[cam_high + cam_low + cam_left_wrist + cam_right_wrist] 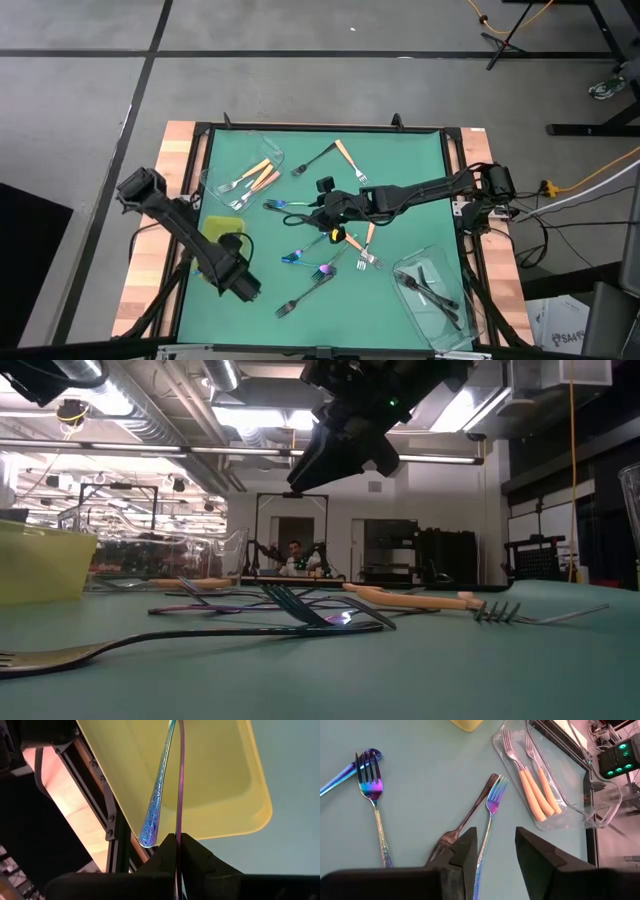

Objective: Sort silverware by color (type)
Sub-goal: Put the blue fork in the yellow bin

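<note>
Silverware sort: both arms over the green mat (400, 180).
Your left gripper (178, 840), above the yellow tray (220, 775), is clamped on an iridescent fork (159, 790). Your right gripper (492, 845) hovers with jaws parted and empty over the scattered forks (490, 800) at mat centre.

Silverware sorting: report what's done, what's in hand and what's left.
Done: orange-handled forks lie in the upper-left clear tub, dark forks in the lower-right tub.

In hand: the left gripper is shut on an iridescent fork over the yellow tray; the right gripper hangs open above loose forks.

Left: about nine mixed forks remain on the mat.
</note>
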You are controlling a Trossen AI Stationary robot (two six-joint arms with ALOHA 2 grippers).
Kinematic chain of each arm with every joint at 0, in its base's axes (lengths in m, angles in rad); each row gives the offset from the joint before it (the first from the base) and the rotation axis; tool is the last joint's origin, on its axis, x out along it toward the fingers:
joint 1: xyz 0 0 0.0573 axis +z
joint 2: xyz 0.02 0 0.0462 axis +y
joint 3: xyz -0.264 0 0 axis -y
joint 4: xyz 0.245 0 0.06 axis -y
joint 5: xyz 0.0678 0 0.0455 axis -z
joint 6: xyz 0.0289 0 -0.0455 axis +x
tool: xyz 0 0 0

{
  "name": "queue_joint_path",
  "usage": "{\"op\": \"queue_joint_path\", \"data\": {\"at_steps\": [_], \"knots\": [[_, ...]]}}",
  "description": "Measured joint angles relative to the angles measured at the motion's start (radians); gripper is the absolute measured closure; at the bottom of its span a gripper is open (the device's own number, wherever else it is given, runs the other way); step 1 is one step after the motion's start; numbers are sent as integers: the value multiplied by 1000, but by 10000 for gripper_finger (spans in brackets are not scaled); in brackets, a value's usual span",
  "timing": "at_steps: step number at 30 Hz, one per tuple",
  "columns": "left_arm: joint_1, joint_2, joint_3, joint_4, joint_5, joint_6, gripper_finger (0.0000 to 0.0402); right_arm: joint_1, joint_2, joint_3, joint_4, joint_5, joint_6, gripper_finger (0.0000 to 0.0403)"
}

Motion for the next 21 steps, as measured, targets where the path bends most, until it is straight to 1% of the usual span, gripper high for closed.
{"op": "queue_joint_path", "data": {"at_steps": [7,13,21], "knots": [[-45,0,0,1,-58,-5,397,0,0,0,0,0,0,278],[-76,0,0,2,-58,-7,397,0,0,0,0,0,0,278],[-79,0,0,2,-58,-8,397,0,0,0,0,0,0,278]]}}
